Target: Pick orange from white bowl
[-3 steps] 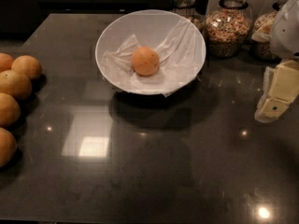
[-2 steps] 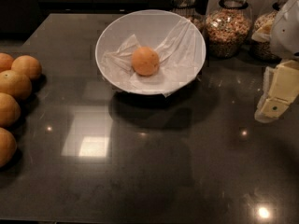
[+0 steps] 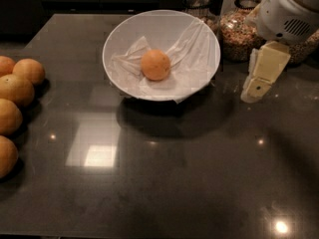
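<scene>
Sitting in one white bowl [image 3: 113, 46], one orange [image 3: 155, 64]; five fruits [image 3: 15, 89] apart; gripper [image 3: 256, 86] beside bowl, state unclear.

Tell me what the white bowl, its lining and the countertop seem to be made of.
The white bowl: smooth, matte white, likely ceramic or plastic; cannot tell which. The lining: thin crumpled paper, creased and folded under the orange. The countertop: dark polished stone or laminate, mirroring lights. The gripper hangs right of the bowl, above the countertop.
</scene>
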`<state>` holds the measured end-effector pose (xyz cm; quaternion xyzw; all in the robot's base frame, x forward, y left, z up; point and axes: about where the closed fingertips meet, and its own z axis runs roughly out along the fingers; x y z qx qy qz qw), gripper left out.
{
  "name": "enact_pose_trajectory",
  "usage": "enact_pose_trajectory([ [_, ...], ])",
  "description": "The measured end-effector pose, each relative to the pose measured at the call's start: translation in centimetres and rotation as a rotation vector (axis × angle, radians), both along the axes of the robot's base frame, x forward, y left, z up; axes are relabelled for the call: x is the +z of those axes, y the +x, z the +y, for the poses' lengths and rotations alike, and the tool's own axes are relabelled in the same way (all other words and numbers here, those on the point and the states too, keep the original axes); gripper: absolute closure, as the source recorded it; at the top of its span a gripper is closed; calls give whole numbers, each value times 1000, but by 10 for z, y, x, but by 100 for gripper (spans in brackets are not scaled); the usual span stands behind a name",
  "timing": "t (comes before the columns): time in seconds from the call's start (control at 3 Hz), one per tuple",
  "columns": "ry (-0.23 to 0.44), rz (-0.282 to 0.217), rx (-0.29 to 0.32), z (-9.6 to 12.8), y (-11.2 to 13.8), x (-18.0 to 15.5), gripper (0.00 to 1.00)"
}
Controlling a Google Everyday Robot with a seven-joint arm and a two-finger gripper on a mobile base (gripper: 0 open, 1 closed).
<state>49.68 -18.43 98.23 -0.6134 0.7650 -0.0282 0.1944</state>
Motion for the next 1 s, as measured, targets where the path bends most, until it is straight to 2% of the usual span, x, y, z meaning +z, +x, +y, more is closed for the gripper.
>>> enact_pose_trajectory([
  [0.33,54,-36,66,34,36,12,0],
  [0.67,54,-36,66,35,36,12,0],
  [1.0,99,-48,85,46,42,9,0],
])
